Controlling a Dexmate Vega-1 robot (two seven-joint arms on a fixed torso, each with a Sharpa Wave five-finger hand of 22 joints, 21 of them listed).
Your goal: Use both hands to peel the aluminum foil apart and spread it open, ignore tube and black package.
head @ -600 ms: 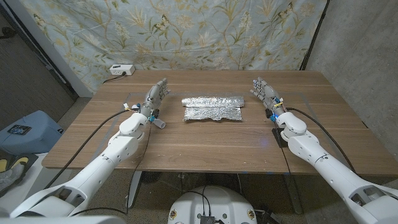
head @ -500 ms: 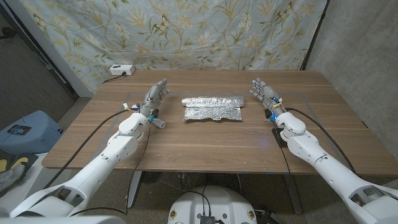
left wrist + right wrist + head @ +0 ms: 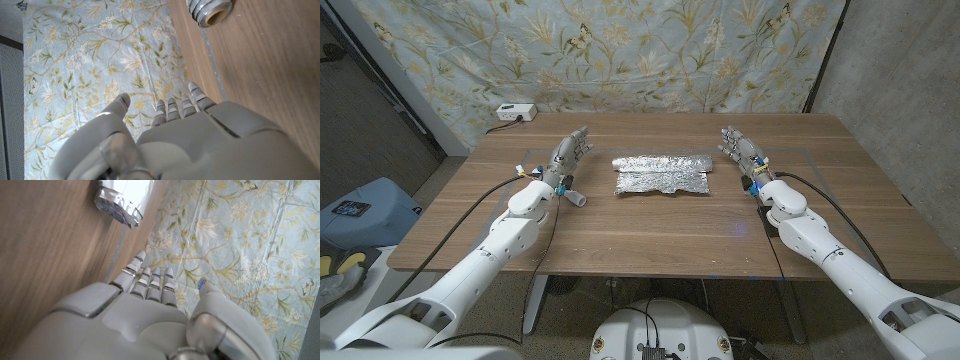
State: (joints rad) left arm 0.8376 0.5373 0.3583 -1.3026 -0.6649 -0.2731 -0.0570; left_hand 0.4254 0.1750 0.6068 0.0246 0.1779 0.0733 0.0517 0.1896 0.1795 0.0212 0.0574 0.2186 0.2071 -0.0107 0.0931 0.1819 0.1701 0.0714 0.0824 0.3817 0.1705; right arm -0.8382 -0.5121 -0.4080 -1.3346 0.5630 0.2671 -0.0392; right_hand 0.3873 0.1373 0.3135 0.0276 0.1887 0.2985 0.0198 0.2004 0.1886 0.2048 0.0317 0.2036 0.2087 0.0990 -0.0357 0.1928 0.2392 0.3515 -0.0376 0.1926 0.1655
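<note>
Wood-grain brown, the rectangular table (image 3: 650, 225) carries the scene beneath a pale blue floral cloth backdrop (image 3: 620, 50). At far left, off the table, lies a blue rounded object (image 3: 365, 205); on the table's far left corner sits a small white box (image 3: 515, 111) with a cable. The left hand (image 3: 570, 156), grey and segmented with a smooth moulded back, stands near the table's left part with its fingers straight and slightly spread, pointing away from the robot; it holds nothing and is apart from the foil. In the left wrist view the left hand (image 3: 165, 135) shows the same extended fingers (image 3: 172, 107) against the backdrop, with the ridged, silvery open end of the foil roll (image 3: 210, 9) lying on the wood beyond them.

At table centre lies the aluminum foil (image 3: 662, 173): crinkled, bright silver, a rolled cylindrical upper edge with a flatter, wrinkled flap toward the robot, its lower margin ragged. Neither hand touches it.

The right hand (image 3: 745, 152) stands just right of the foil, fingers extended and apart, gripping nothing. In the right wrist view the right hand (image 3: 155, 305) shows its glossy grey back and straight fingers (image 3: 150, 282), and a crumpled foil end (image 3: 117, 205) rests on the wood nearby; whether the fingertips graze the table cannot be judged from this blurred view. A flat black object (image 3: 772, 222) lies partly under the right forearm.
</note>
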